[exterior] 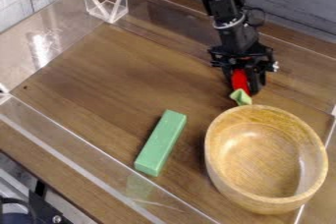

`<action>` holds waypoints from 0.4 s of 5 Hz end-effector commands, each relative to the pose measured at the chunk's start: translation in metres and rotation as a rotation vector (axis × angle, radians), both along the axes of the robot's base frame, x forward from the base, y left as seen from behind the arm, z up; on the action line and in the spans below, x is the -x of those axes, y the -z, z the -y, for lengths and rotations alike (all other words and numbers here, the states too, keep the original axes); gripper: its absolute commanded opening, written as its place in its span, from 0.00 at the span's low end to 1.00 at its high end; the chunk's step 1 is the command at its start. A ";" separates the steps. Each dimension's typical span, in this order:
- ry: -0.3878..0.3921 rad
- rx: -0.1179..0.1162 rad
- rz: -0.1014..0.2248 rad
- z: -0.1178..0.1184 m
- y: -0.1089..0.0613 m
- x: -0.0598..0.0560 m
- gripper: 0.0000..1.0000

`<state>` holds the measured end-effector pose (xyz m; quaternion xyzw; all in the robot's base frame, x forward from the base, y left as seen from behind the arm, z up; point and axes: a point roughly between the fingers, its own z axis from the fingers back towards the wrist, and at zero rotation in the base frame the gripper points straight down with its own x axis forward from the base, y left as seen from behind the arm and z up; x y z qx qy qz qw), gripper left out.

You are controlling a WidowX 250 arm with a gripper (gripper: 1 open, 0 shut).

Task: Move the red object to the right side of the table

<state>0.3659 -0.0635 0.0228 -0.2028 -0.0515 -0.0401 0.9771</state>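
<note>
The red object point(241, 79) is a small red toy fruit with a green leafy end point(242, 96) pointing down toward the tabletop. It sits between the black fingers of my gripper point(242, 77), which is shut on it just above the brown wood-grain table point(118, 81). The arm reaches in from the top of the view. The fruit hangs right of centre, just beyond the far rim of the wooden bowl. Much of its red body is hidden by the fingers.
A round light wooden bowl point(266, 157) stands at the front right, close under the gripper. A green rectangular block point(161, 141) lies left of the bowl. Low clear acrylic walls point(59, 144) border the table, with a clear stand point(105, 4) at the back left.
</note>
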 end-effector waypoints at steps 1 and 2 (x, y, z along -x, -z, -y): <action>0.068 -0.011 0.053 0.005 -0.018 -0.008 0.00; 0.130 -0.022 0.046 0.007 -0.013 -0.011 0.00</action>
